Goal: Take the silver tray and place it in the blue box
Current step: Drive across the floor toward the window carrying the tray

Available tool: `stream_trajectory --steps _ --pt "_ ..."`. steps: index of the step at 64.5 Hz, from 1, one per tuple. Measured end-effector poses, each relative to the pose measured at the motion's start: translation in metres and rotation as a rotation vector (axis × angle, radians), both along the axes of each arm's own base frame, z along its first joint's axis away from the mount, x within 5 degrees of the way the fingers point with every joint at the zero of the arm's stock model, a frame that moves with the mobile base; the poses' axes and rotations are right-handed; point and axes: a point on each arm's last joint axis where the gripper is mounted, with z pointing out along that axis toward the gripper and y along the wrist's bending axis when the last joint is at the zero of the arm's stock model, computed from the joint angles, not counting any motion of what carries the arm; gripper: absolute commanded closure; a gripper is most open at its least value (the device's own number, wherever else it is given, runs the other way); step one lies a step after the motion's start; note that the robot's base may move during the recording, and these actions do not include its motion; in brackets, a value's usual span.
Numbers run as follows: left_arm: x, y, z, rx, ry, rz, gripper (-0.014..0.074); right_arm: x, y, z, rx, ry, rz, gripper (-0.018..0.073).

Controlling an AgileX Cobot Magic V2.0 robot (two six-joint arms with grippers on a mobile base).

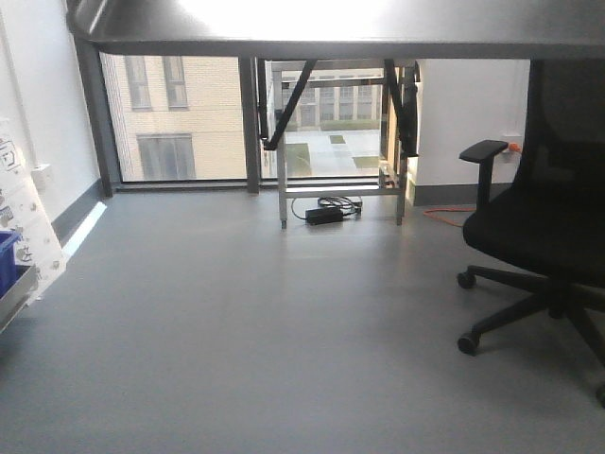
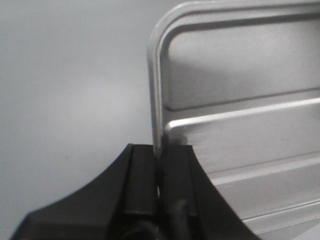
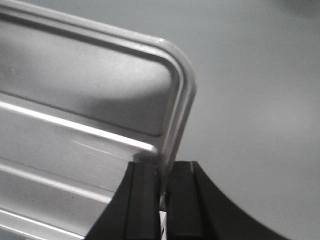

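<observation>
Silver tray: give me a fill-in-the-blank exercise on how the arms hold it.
The left arm's jaws are shut on the raised ___ of the shallow rectangular shiny silver metal tray.
The right arm's jaws clamp it beside a rounded ___.
The wheeled office chair in the front view is coloured ___.
Missing: rim, corner, black.

The tray [image 2: 240,125] is cropped in both wrist views; its rim hides between the left gripper [image 2: 160,170] and right gripper [image 3: 162,180] fingers.
</observation>
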Motion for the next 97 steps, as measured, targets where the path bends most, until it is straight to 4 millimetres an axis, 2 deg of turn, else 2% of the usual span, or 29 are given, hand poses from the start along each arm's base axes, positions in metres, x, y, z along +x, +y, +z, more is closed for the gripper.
stream_trajectory --steps 97 --pt "0.0001 -0.0001 0.0001 -0.001 -0.001 0.000 0.0700 0.0000 0.0000 0.0000 0.000 0.000 0.000 0.0501"
